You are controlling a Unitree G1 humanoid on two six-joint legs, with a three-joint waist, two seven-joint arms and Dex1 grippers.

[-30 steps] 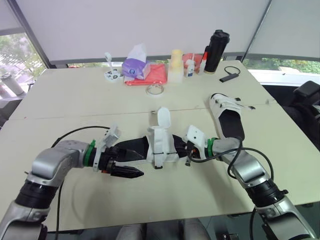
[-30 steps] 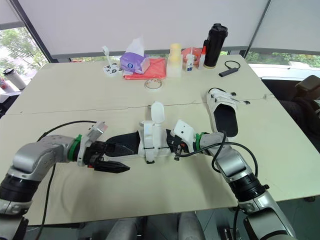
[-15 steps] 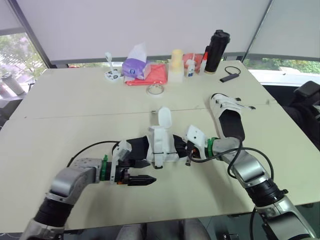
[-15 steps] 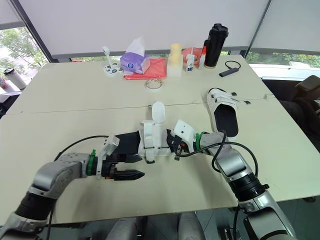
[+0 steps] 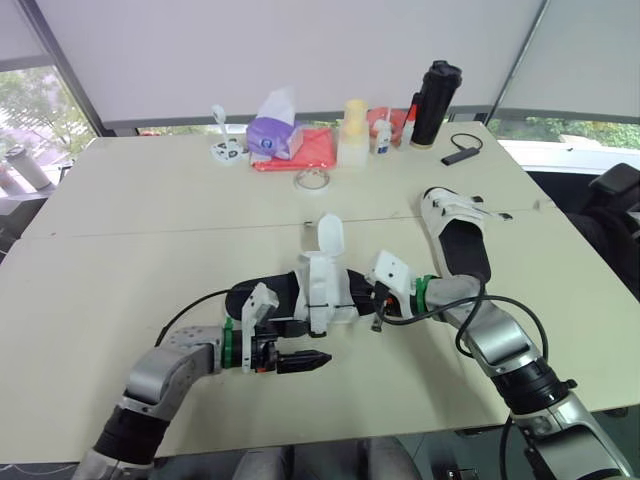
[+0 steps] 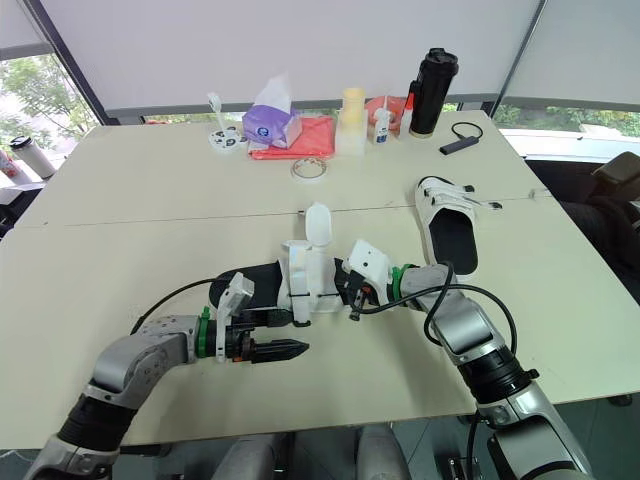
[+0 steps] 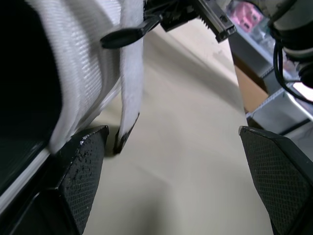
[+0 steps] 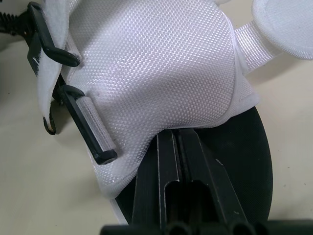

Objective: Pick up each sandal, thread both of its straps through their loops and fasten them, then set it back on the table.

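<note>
A black-soled sandal with a white upper (image 5: 320, 285) lies mid-table, one strap flap (image 5: 328, 232) standing up. Its black loops (image 8: 90, 129) and a loose strap end (image 7: 129, 88) hang on the near side. My left gripper (image 5: 303, 345) is open, low at that near side, one finger (image 7: 80, 161) beside the strap end. At the toe end my right gripper (image 5: 373, 300) is shut on the sandal, its fingers (image 8: 177, 161) lying over the sole and reaching under the upper's edge. A second sandal (image 5: 455, 240) lies to the right.
Along the far side of the table (image 5: 150, 220) stand a tape roll (image 5: 311, 180), a purple tissue box (image 5: 270, 135), a red cloth (image 5: 305, 150), small bottles (image 5: 352, 130) and a black flask (image 5: 432, 100). A black dongle (image 5: 460, 150) lies at the far right.
My left gripper has slid right along the sandal's near edge, from its heel end to just below the straps. The right gripper and the sandal have stayed put.
</note>
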